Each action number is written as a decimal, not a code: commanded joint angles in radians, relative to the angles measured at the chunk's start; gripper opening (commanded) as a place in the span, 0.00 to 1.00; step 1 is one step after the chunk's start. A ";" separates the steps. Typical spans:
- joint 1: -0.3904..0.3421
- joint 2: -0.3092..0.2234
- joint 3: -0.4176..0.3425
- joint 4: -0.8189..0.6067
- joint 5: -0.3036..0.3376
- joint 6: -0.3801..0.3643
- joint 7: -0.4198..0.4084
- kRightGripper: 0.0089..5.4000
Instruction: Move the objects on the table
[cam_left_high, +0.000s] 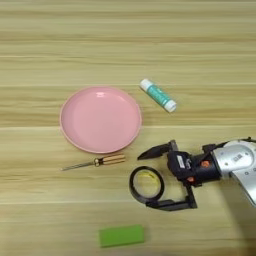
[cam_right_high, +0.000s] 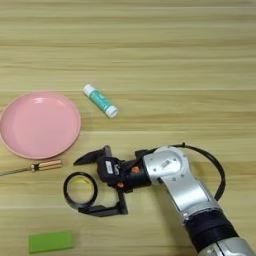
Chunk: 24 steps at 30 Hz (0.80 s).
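The black tape ring (cam_left_high: 132, 183) with its yellowish core lies flat on the wooden table (cam_left_high: 125, 40), just below the plate's right side. My right gripper (cam_left_high: 144, 179) reaches in from the right and is open, its two black fingers straddling the ring. The upper finger (cam_left_high: 152, 151) stands a little clear of the ring, while the lower finger (cam_left_high: 167, 204) lies against the ring's near edge. The same straddle shows in the right eye view around the tape ring (cam_right_high: 65, 190). Further back, the white glue stick (cam_left_high: 158, 95) with a teal label lies slanted, apart from the gripper.
A pink plate (cam_left_high: 100, 119) sits left of centre. A small screwdriver (cam_left_high: 95, 162) with an amber handle lies just below it, left of the ring. A flat green block (cam_left_high: 121, 235) rests near the front edge. My silver forearm (cam_right_high: 175, 175) crosses the lower right.
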<state>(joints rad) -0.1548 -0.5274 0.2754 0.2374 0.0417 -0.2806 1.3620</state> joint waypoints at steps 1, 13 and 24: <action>-0.052 -0.025 -0.012 -0.017 -0.004 -0.012 -0.043 0.87; -0.057 -0.022 -0.009 -0.009 0.009 -0.020 -0.037 0.75; -0.127 0.020 -0.091 -0.015 0.112 -0.039 -0.069 0.75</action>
<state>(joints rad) -0.2046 -0.5016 0.2308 0.2512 0.1176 -0.2966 1.3420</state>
